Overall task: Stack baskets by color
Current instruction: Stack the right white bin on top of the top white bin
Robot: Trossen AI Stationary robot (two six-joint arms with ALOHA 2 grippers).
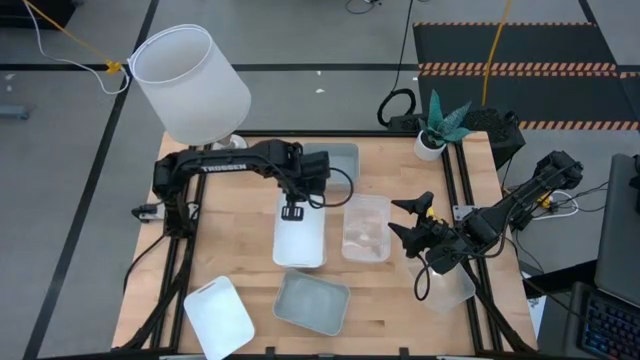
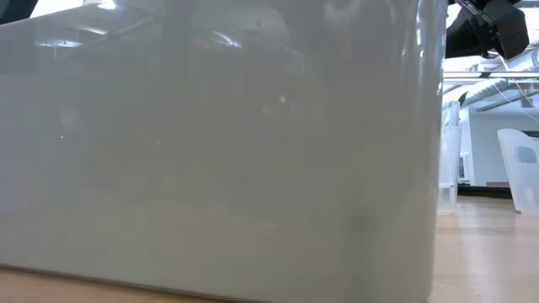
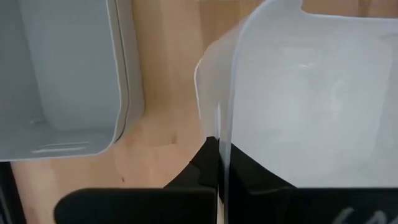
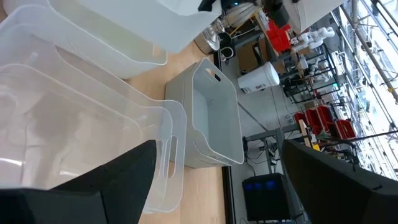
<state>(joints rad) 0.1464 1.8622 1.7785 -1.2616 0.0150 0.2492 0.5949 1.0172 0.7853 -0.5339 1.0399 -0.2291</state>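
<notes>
My left gripper point(image 1: 292, 211) is shut on a white basket point(image 1: 299, 238) over the table's middle. A grey-blue basket point(image 1: 345, 158) sits just beyond it at the far side. To the right of the white one a clear basket point(image 1: 366, 228) rests on its bottom. At the near edge lie another grey-blue basket point(image 1: 312, 302) and another white basket point(image 1: 218, 318). My right gripper point(image 1: 405, 220) hovers open at the right, above clear baskets point(image 4: 74, 124), touching nothing. In the low view a grey-blue basket wall point(image 2: 219, 151) fills almost the whole picture. My left gripper pinches the white basket's far end wall at its rim point(image 3: 222, 134), one finger inside the basket and one outside. The fingers come from above, pointing steeply down. The basket hangs below them toward the near side and seems lifted off the wood.
A big white lampshade point(image 1: 190, 80) stands at the far left corner and a small plant pot point(image 1: 432, 142) at the far right. One more clear basket point(image 1: 447, 287) sits at the right edge under my right arm. Bare wood point(image 1: 240, 250) lies left of the held basket.
</notes>
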